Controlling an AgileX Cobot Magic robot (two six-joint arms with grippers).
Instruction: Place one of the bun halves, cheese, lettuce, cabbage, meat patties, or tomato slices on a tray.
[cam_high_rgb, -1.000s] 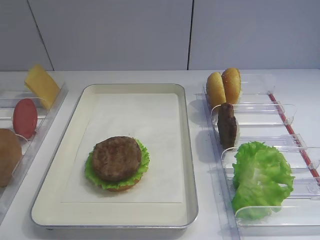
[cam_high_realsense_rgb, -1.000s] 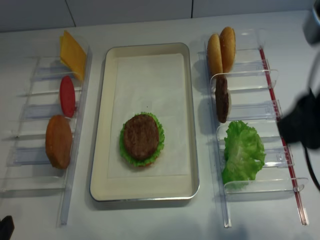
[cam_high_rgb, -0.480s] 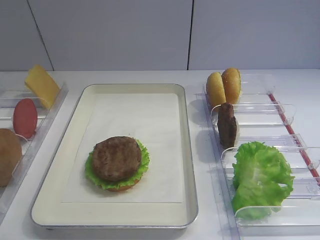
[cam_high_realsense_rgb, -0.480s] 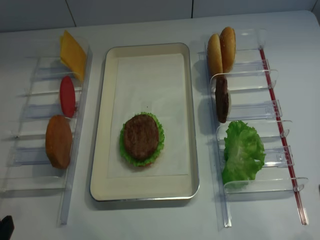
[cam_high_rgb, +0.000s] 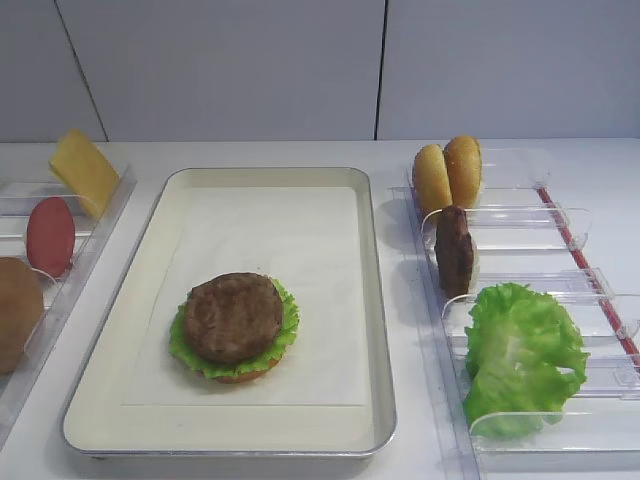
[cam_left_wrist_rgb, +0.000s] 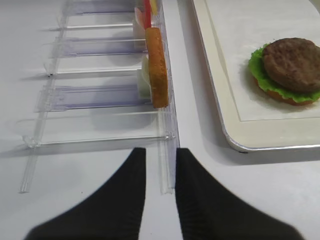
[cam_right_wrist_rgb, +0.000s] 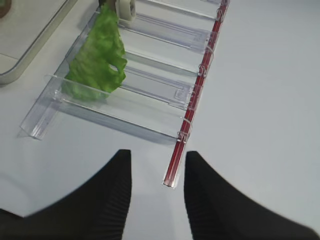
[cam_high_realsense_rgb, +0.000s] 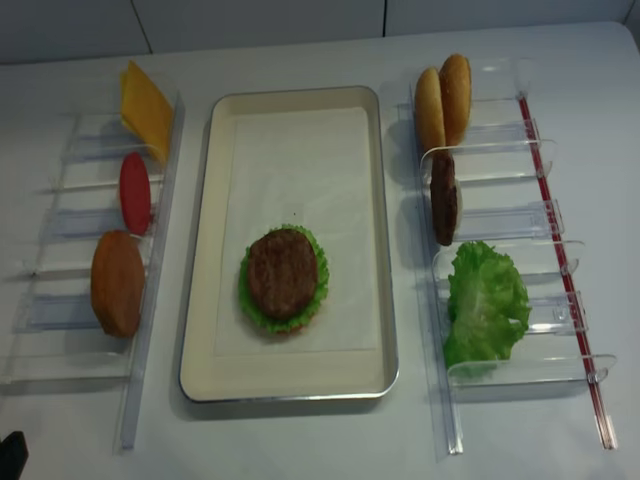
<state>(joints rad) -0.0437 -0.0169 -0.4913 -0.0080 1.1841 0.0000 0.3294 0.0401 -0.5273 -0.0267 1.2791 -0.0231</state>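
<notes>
Two overhead views, two wrist views, tray (cam_high_realsense_rgb: 290, 385) shared.

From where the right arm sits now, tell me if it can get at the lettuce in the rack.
Probably yes. The right claw hangs open and empty over bare table just past the rack's near end, and the lettuce stands in the slots ahead with nothing above it. Only the clear rack walls flank it.

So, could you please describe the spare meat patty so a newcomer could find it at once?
Start at the clear rack right of the tray. Between the bun halves and the lettuce stands the spare meat patty, on edge: dark brown and grainy, unlike its neighbours.
</notes>
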